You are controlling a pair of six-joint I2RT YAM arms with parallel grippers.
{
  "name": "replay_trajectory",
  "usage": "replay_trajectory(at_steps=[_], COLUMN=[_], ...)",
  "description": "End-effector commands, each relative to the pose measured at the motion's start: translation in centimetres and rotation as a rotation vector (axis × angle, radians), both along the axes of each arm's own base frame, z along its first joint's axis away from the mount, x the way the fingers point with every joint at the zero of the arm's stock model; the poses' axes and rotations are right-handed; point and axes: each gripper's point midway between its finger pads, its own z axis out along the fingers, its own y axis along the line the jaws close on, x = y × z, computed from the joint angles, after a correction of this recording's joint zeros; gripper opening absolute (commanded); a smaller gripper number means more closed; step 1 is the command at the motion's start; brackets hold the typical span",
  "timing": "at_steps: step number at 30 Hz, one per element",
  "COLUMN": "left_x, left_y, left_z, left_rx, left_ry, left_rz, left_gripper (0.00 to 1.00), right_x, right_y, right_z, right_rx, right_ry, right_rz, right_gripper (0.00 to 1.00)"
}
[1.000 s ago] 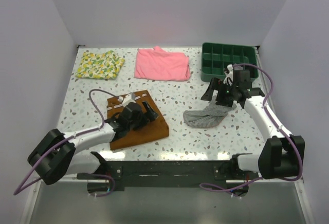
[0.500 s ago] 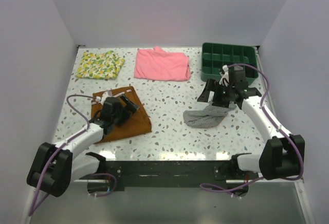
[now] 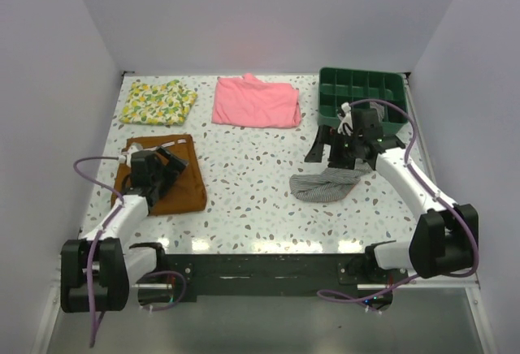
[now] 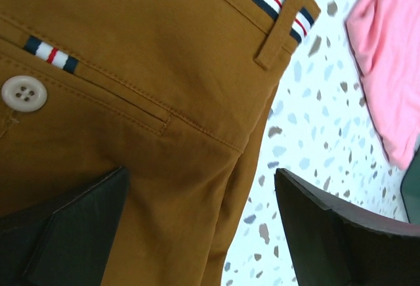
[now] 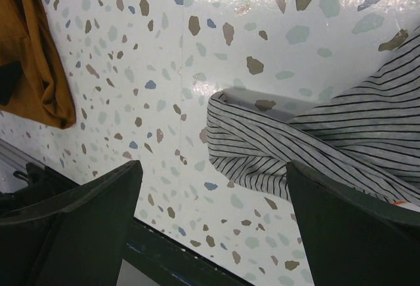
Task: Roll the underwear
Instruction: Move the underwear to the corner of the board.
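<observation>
The underwear [image 3: 325,184] is a grey-and-white striped bundle lying crumpled on the table right of centre. In the right wrist view its striped folds [image 5: 328,138] fill the right side. My right gripper [image 3: 331,148] hovers open just behind the underwear's left part. Its fingers [image 5: 213,166] straddle the bundle's far edge and hold nothing. My left gripper [image 3: 165,163] is open over the brown shorts [image 3: 166,190] at the left. The shorts' right edge [image 4: 216,187] runs between the fingers [image 4: 200,173], which are not closed on it.
A pink folded garment [image 3: 256,101] and a yellow patterned cloth [image 3: 157,101] lie along the back. A green compartment tray [image 3: 322,98] stands at the back right, close behind my right gripper. White walls enclose the table on three sides.
The brown shorts have slid from the table's middle to the left, with my left gripper over them. My right gripper has shifted a little left above the underwear, which has not moved.
</observation>
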Motion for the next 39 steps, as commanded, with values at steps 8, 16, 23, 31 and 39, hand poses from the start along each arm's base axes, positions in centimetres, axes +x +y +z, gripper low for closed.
replay_trajectory(at_steps=[8,16,23,31,39], left_x=[-4.3,-1.8,1.5,4.1,3.6], left_y=[7.5,5.5,4.1,4.9,7.8], left_z=[-3.5,0.1,7.9,5.3,1.2], left_rx=[0.123,0.058,0.080,0.056,0.125], left_ry=[0.184,-0.014,-0.317,-0.261,-0.096], left_rz=[0.119,-0.026,-0.143,-0.152,-0.027], left_gripper=[1.00,0.97,0.98,0.97,0.98], right_x=[0.9,0.9,1.2,1.1,0.9], right_y=[1.7,1.7,1.9,2.0,-2.0], right_z=[0.9,0.6,0.3,-0.8,-2.2], right_rx=[0.005,-0.005,-0.014,-0.036,-0.250], right_ry=[-0.023,-0.015,-0.011,0.010,0.028], right_rz=[0.025,0.027,0.029,0.037,-0.035], right_gripper=[0.95,0.95,0.95,0.95,0.96])
